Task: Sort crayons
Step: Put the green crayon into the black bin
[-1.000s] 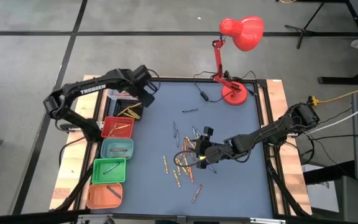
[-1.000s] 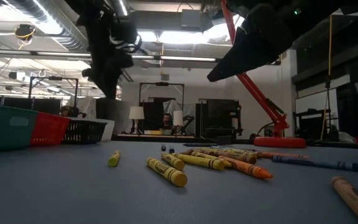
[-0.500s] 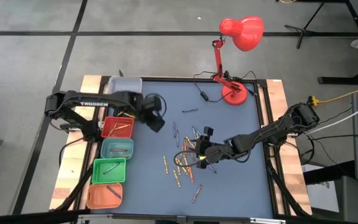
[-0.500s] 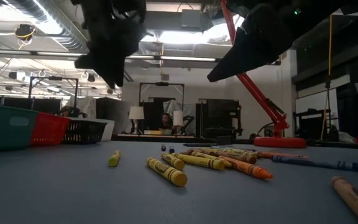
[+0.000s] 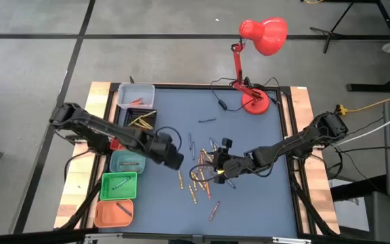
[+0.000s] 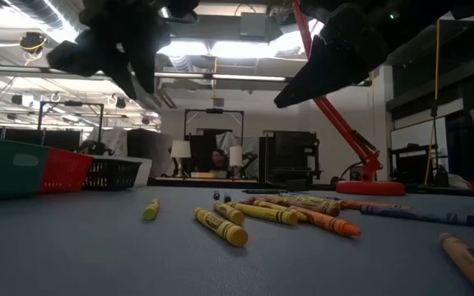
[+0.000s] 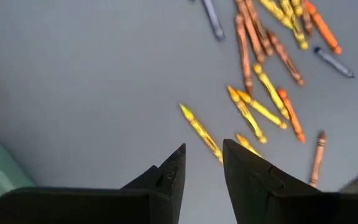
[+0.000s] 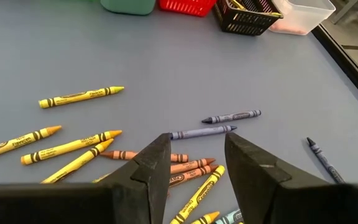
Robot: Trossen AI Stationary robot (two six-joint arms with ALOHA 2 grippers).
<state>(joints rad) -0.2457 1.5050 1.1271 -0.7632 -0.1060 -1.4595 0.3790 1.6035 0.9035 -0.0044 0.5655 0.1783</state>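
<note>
Crayons lie scattered on the middle of the blue-grey table, yellow, orange, brown and blue ones mixed, none of them held. The right gripper hangs low over the thick part of the pile with its fingers apart and empty. The left gripper is just beside the pile's left edge, above a yellow crayon, also parted and empty. At the left side stands a row of small bins: clear, black, red, teal, green, orange. A red lamp stands at the far edge. A second ago the left arm was back over the black bin; now it has swung out to the crayons. The right arm has not moved.
</note>
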